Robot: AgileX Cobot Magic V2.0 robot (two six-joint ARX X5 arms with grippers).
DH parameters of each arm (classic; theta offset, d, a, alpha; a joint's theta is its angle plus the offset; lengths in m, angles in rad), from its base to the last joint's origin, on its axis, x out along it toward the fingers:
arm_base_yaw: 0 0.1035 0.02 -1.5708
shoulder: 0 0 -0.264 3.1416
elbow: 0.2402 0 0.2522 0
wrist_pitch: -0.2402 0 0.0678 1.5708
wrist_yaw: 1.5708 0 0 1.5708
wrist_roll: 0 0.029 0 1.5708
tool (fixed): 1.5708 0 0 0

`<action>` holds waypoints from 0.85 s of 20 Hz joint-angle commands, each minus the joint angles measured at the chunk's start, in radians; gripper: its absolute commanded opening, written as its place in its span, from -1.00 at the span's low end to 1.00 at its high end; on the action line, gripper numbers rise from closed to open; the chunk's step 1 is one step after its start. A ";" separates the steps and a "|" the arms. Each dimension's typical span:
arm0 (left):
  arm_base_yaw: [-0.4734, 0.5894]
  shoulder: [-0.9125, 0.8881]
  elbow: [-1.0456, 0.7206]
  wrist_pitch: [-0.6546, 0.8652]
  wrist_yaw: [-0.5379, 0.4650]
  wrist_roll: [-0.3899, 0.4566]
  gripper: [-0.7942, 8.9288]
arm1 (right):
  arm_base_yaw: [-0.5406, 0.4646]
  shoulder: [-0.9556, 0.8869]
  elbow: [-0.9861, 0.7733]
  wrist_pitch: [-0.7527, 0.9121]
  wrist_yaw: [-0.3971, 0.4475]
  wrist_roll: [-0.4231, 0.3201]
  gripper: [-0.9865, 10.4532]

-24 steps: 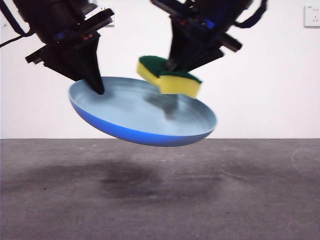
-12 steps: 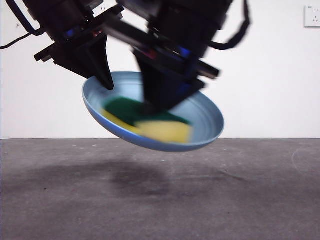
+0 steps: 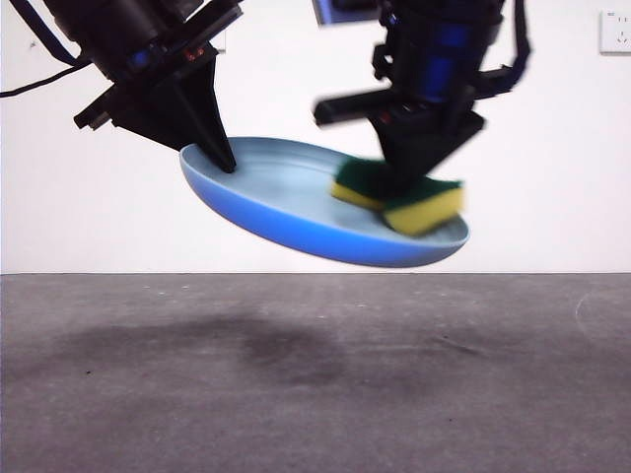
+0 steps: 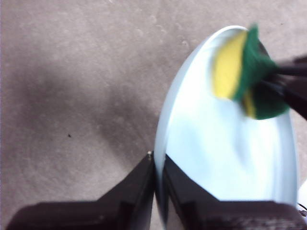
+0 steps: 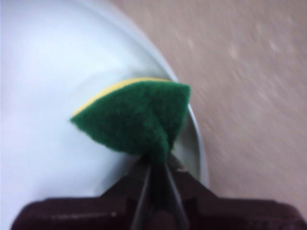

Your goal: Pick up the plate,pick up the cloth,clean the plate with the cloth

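Observation:
The light-blue plate [image 3: 296, 202] hangs tilted in the air above the table, its right side lower. My left gripper [image 3: 219, 158] is shut on its left rim; the left wrist view shows the rim [image 4: 160, 158] pinched between the jaws. The cloth [image 3: 399, 197], a yellow sponge with a green top, rests inside the plate near its right rim. My right gripper [image 3: 414, 168] is shut on it from above. In the right wrist view the yellow layer sits against the plate [image 5: 43, 96] by the rim. The left wrist view shows the cloth [image 4: 240, 67] at the plate's far end.
Below the plate lies the grey table [image 3: 315, 384], with a white wall behind it. A wall socket [image 3: 615, 32] sits at the upper right. Dark shadows fall on the table under the arms.
The cloth went from above the plate down into it, then swept across to the right rim. The plate shifted right, its right side still lower.

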 commanded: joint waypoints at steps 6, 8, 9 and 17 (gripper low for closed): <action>-0.024 0.003 -0.001 0.045 0.066 -0.025 -0.85 | 0.013 0.023 -0.007 0.122 -0.452 0.075 -0.85; -0.024 0.003 -0.001 0.068 0.066 -0.046 -0.85 | 0.026 0.023 -0.007 0.095 -0.544 0.095 -0.85; -0.024 0.003 -0.001 0.082 0.064 -0.053 -0.85 | 0.037 0.023 -0.007 0.064 -0.569 0.095 -0.85; -0.024 0.003 -0.001 0.055 0.068 -0.062 -0.85 | 0.035 0.006 -0.007 -0.295 -0.054 0.032 -0.85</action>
